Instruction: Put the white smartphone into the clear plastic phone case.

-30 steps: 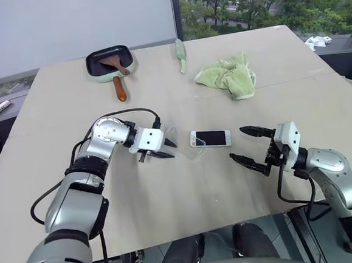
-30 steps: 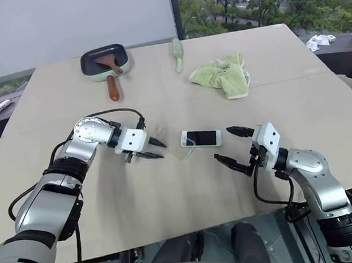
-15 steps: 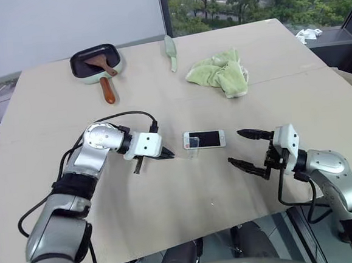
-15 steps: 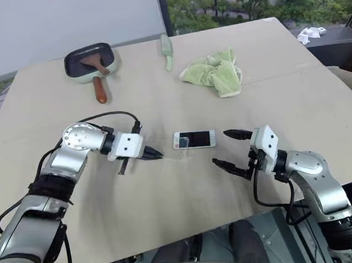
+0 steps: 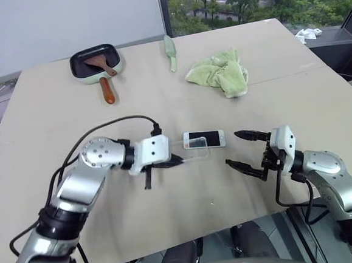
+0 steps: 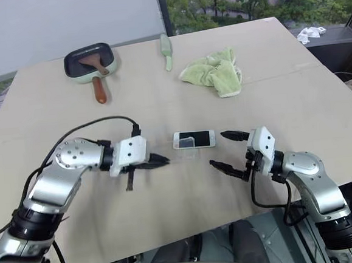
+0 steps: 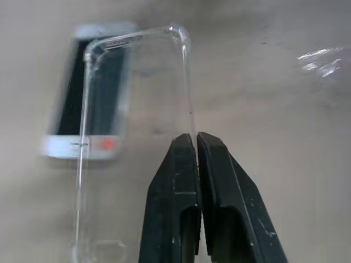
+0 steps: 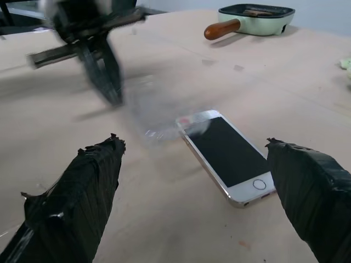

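Pinching the case point(image 7: 137, 104) by one long rim, left claw point(image 5: 177, 160) shut, shell held just off the surface point(image 5: 170, 211) with its far end overlapping the phone's left end. Waiting wide open just right of the phone point(image 5: 204, 139), right claw point(image 5: 244, 150), holding nothing. Lying flat and screen-up near the middle of the surface, phone, between the two claws. Beyond, toward the far edge: pan point(image 5: 96, 63) with its brown handle at far left, green towel point(image 5: 219, 73) at far right.

Judged next: getting shell and phone lined up lengthwise. Best done by levelling the case with its open side facing the phone, matching corners before pressing, and bracing the phone's right end with the open claw to stop sliding. Worth gripping lightly, since thin plastic probably flexes and may twist out of a rim-only pinch.
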You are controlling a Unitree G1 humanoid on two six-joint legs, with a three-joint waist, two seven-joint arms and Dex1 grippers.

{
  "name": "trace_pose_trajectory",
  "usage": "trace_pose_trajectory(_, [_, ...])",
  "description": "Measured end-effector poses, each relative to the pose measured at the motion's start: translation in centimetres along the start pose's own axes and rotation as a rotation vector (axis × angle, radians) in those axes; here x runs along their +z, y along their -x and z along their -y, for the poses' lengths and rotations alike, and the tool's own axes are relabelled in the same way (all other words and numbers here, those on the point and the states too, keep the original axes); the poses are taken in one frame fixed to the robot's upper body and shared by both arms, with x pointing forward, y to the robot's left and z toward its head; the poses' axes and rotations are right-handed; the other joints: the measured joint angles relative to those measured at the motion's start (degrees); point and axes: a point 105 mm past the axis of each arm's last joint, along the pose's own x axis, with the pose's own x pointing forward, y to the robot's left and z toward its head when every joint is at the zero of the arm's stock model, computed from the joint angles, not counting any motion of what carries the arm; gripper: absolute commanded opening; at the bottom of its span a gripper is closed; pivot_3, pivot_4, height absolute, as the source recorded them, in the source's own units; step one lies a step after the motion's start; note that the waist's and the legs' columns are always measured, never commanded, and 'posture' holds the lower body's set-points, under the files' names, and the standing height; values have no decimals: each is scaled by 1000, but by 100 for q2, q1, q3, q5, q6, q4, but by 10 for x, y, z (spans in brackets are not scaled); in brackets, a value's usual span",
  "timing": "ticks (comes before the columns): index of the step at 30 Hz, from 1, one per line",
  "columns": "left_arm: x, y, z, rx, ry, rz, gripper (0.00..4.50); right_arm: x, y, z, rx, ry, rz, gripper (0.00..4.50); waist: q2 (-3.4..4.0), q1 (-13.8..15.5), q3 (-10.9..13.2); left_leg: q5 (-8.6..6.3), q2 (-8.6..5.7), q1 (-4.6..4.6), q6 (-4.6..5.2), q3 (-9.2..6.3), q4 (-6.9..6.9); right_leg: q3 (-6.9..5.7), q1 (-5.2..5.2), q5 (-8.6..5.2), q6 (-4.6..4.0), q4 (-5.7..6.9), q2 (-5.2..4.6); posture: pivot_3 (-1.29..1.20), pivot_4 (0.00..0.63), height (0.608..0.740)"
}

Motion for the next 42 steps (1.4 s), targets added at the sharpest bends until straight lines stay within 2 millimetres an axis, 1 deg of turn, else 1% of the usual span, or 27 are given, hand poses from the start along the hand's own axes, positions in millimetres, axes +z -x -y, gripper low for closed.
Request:
trace_pose_trajectory(6, [-5,-9,12,32,63,-21,120,-1,0,0,6,-6,-4,4500,0,30,0,0,1,3,-1,2,0,1,3,1,-1,0,-3,0,150,740])
trace_pose_trajectory(7, [-6,-11,14,28,67,-20,648,-2,0,0,9,-10,-6,4500,0,31,0,0,1,3,-1,2,0,1,3,1,-1,-1,-4,0,150,740])
trace_pose_trajectory(8, [-8,-13,17,23,74,-20,945,-2,0,-1,14,-17,-10,4500,0,31,0,0,1,3,-1,3,-1,2,3,1,-1,-1,-5,0,150,740])
trace_pose_trajectory(9, [-10,-13,19,20,86,-21,1509,-5,1,-1,21,-30,-25,4500,0,33,0,0,1,3,-1,2,-1,2,2,1,-1,-1,-5,0,150,740])
trace_pose_trajectory(10, [-10,-13,19,19,88,-19,1924,-6,2,0,23,-40,-37,4500,0,34,0,0,1,3,-1,2,-1,2,2,1,-2,-1,-5,0,150,740])
trace_pose_trajectory(13, [-5,-12,19,25,74,-1,3303,-11,4,4,35,-62,-93,4500,0,38,0,0,1,3,-1,4,-1,3,3,1,-2,-1,-8,0,150,740])
trace_pose_trajectory(14, [-3,-11,18,30,67,8,3881,-12,5,6,42,-62,-110,4500,0,38,0,0,1,3,-1,4,-1,3,3,1,-2,-1,-8,0,150,740])
trace_pose_trajectory(15, [-2,-9,18,35,67,21,4326,-14,5,10,48,-58,-131,4500,0,25,0,0,1,4,-1,7,-1,4,2,1,-2,-1,-8,0,150,740])
trace_pose_trajectory(16, [0,-6,16,46,67,35,4465,-15,5,13,56,-53,-156,4500,1,15,1,0,2,4,-1,10,-1,5,1,1,-2,-1,-8,0,150,740])
trace_pose_trajectory(17, [4,2,11,76,65,63,4465,-18,5,19,77,-37,-211,4500,1,-2,1,0,3,4,-1,11,-1,4,1,1,-3,-1,-8,0,150,740])
trace_pose_trajectory(19, [8,16,1,138,57,93,4465,-19,4,31,83,-9,-253,4500,0,-7,1,0,6,4,-2,10,-1,2,1,1,-3,-2,-7,0,150,740])
trace_pose_trajectory(20, [8,22,-2,159,63,102,4465,-18,1,34,94,-1,-260,4500,0,-11,1,0,7,5,-2,10,-3,3,0,1,-4,-2,-7,0,150,740])
trace_pose_trajectory(22, [3,42,-10,224,110,114,4465,-17,-9,42,128,12,-261,4500,1,-33,1,-1,8,5,-2,13,-6,4,-1,1,-4,-3,-6,0,150,740])
trace_pose_trajectory(24, [-6,58,-9,251,191,102,4465,-20,-17,48,161,27,-277,4500,-1,-34,3,-1,8,4,-2,18,-6,7,-2,1,-4,-8,-5,0,150,740])
trace_pose_trajectory(26, [-13,67,-6,272,247,97,4465,-22,-24,54,177,34,-285,4500,1,-36,6,-1,6,3,-2,19,-6,7,-3,1,-4,-8,-6,0,150,740])
trace_pose_trajectory(27, [-19,75,-5,303,287,96,4465,-24,-30,60,188,36,-289,4500,3,-34,10,-1,6,2,-2,19,-6,7,-4,2,-4,-8,-6,0,150,740])
trace_pose_trajectory(29, [-28,85,-3,358,332,85,4465,-27,-38,64,232,52,-308,4500,1,-32,10,-1,8,3,-2,17,-7,5,-4,2,-4,-8,-5,0,150,740])
trace_pose_trajectory(31, [-36,93,2,398,370,79,4465,-29,-47,66,256,50,-300,4500,2,-21,11,-1,8,2,-3,15,-10,3,-5,2,-5,-8,-5,0,150,740])
trace_pose_trajectory(33, [-36,95,7,416,388,93,4465,-33,-56,67,276,42,-297,4500,1,-16,11,-1,8,0,-3,15,-9,5,-5,2,-5,-10,-6,0,150,740])
trace_pose_trajectory(37, [-30,97,18,433,396,120,4465,-39,-66,74,308,47,-342,4500,3,-25,12,-1,7,1,-3,16,-9,6,-5,3,-6,-8,-7,0,150,740])
trace_pose_trajectory(39, [-29,98,19,434,396,127,4465,-39,-65,76,313,55,-352,4500,3,-22,12,-1,8,3,-4,14,-10,5,-4,3,-7,-7,-6,0,150,740])
trace_pose_trajectory(42, [-21,97,27,422,403,155,4465,-40,-71,80,342,103,-407,4500,0,-42,9,0,9,10,-5,18,-10,8,0,5,-11,-5,-4,0,150,740])
